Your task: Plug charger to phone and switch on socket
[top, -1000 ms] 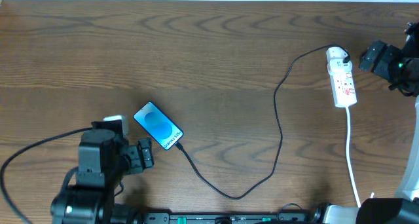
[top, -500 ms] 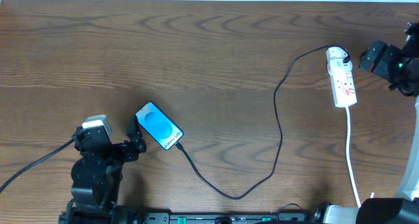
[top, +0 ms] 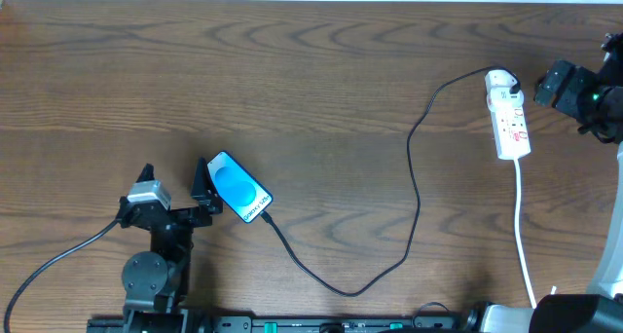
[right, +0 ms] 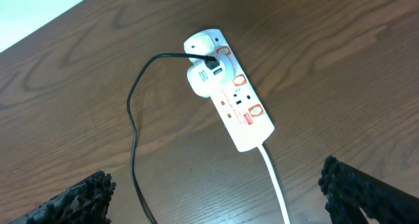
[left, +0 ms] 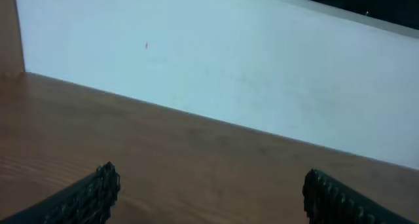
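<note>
**Two grippers, both spread wide**

Left gripper [left: 209, 194] gaping, empty, well above the table with one phone [top: 237, 187] on it. One black cable [top: 414, 177] meeting the phone's lower end, looping right into one white power strip [top: 509, 119]. Right gripper [right: 216, 194] likewise apart, empty, near the strip. Nothing between.

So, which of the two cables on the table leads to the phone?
The thin black charger cable: it curves from the far end of the socket to the phone. The thicker white cord leaves the socket's other end, away from the phone.
</note>
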`<state>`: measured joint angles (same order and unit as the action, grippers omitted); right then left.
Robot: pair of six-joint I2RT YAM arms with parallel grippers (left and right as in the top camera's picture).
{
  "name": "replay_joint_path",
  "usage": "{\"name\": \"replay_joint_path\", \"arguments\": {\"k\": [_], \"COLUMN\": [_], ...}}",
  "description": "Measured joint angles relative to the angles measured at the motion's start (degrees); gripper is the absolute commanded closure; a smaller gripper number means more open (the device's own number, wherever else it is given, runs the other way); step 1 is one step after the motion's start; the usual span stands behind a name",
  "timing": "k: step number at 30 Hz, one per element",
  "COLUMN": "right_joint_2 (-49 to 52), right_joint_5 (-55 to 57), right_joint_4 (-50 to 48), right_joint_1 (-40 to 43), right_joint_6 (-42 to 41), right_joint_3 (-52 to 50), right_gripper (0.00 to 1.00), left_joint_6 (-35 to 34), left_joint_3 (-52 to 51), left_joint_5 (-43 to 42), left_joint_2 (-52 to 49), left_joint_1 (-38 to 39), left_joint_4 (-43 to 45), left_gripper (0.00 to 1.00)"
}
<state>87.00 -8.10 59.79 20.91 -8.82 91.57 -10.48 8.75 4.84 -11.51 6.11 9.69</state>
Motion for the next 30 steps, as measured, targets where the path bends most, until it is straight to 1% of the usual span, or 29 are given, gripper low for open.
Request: {"name": "replay_joint_path", "arguments": {"k": [4,18,25,30], "right_joint_2": [0.0,0.0,0.0,0.0], "right_joint_5": [0.0,0.0,0.0,0.0], "right_joint_4": [0.0,0.0,0.0,0.0], "right_joint_1": [0.0,0.0,0.0,0.0], "right_joint_6": [0.0,0.0,0.0,0.0], "right_joint_3": [0.0,0.0,0.0,0.0], "right_gripper": [0.01,0.01,0.01,0.01], "left_joint_6": [0.0,0.0,0.0,0.0], "left_joint_3": [-1.5,-2.4,-8.2,-8.4], "left_joint_5": [0.0,0.0,0.0,0.0], "left_joint_2": [0.0,2.7,9.9,10.8], "left_joint_1": [-0.1,-4.2,-4.2,-4.2], "left_joint_4": [2.8,3.0,1.9,-0.5], "left_gripper": [0.09,0.09,0.08,0.08]}}
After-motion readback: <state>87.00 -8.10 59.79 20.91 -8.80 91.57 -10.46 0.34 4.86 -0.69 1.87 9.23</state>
